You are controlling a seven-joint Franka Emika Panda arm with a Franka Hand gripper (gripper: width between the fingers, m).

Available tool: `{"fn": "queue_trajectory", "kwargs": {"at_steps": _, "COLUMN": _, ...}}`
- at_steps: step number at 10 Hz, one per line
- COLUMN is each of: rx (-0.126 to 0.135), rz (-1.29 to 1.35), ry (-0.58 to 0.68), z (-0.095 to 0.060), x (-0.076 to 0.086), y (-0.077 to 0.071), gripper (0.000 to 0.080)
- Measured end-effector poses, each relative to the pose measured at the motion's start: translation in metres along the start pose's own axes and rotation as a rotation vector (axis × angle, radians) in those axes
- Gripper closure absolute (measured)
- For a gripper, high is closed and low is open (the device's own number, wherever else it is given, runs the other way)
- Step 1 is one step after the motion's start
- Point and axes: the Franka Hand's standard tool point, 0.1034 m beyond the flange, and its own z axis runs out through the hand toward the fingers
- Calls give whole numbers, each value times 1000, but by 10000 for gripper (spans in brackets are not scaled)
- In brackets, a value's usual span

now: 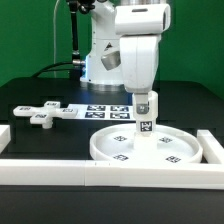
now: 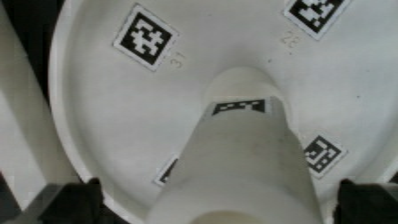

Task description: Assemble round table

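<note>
On the black desk [image 1: 185, 110], against the white border wall, the rimmed disc [image 1: 145, 150] lies flat with the cylinder leg [image 1: 144, 124] upright at its centre. Directly above, the gripper [image 1: 144, 103] stands spread around the leg; lower squarely before closing, so the leg stays vertical.

You have a black table top [image 1: 40, 135] under everything. On it, toward the back, lies the marker board [image 1: 105, 111], a thin flat white sheet printed with black-and-white square tags. A long straight white border wall [image 1: 100, 172] runs along the near edge, and a shorter white wall piece [image 1: 211, 146] stands at the exterior view's right. Behind the table you see a green backdrop [image 1: 30, 40]. A black cable [image 1: 74, 35] hangs down before it.
</note>
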Motion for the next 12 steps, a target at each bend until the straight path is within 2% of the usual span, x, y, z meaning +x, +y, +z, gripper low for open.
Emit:
{"fn": "queue_trajectory", "kwargs": {"at_steps": 2, "rx": 9, "rz": -1, "ry": -3, "z": 6, "x": 2, "y": -3, "gripper": 151}}
{"fn": "queue_trajectory", "kwargs": {"at_steps": 5, "rx": 11, "rz": 3, "ry": -4, "z": 7, "x": 0, "y": -3, "gripper": 151}}
{"fn": "queue_trajectory", "kwargs": {"at_steps": 6, "rx": 11, "rz": 3, "ry": -4, "z": 7, "x": 0, "y": -3, "gripper": 236}}
{"fn": "queue_trajectory", "kwargs": {"at_steps": 7, "rx": 16, "rz": 3, "ry": -5, "z": 8, "x": 0, "y": -5, "gripper": 370}}
{"fn": "queue_trajectory", "kwargs": {"at_steps": 8, "rx": 16, "rz": 4, "ry": -5, "z": 8, "x": -1, "y": -5, "gripper": 392}}
{"fn": "queue_trajectory", "kwargs": {"at_steps": 12, "rx": 17, "rz": 28, "ry": -5, "z": 8, "x": -1, "y": -5, "gripper": 392}}
